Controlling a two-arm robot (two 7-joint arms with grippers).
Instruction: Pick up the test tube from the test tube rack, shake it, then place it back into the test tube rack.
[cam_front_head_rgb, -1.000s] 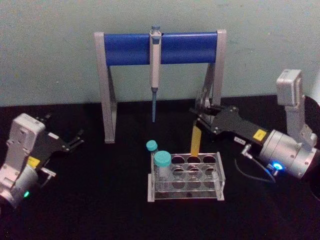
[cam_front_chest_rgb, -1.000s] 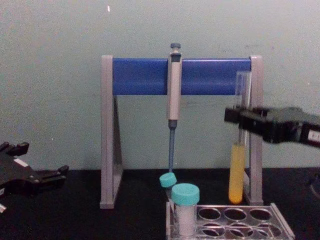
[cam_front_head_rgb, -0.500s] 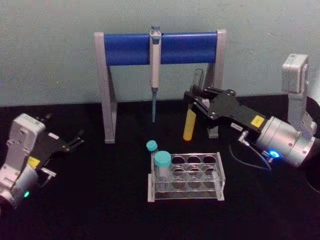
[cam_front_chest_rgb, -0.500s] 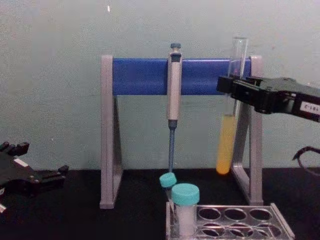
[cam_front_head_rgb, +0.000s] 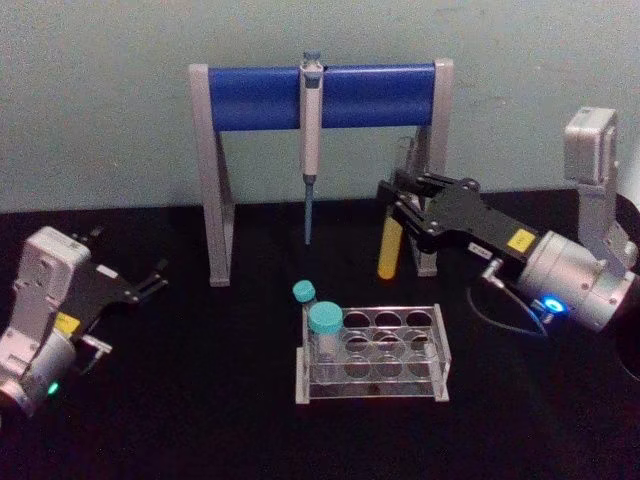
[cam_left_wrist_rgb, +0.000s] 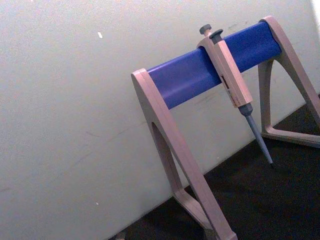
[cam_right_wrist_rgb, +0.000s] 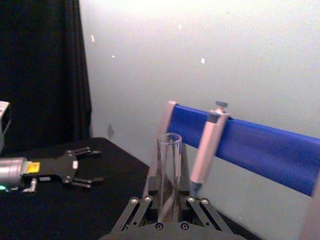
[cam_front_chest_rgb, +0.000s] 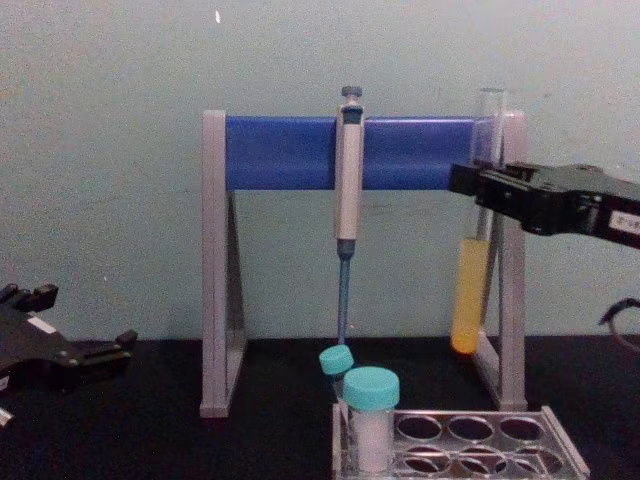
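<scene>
Slightly tilted test tube (cam_front_chest_rgb: 470, 295), yellow-bottomed, clamped by right gripper (cam_front_chest_rgb: 478, 192).

Lab setup, by the gear: pipette (cam_front_head_rgb: 310, 120) hung on a grey stand (cam_front_head_rgb: 255, 97) w/ blue crossbar, clear rack (cam_front_head_rgb: 375, 355) of round holes w/ two teal-capped vials (cam_front_head_rgb: 324, 322), glass tube (cam_front_head_rgb: 388, 250) (uncapped) w/ yellow liquid in it. Black surface (cam_front_head_rgb: 180, 400), plain pale wall (cam_front_head_rgb: 100, 100) behind.

Left of the test tube rack (cam_front_head_rgb: 400, 385), the left gripper (cam_front_head_rgb: 158, 277) is black, on a silver-grey wrist with a yellow sticker and green light. Right of it, the right gripper (cam_front_head_rgb: 392, 205) matches: yellow label, blue light, grey cable.
</scene>
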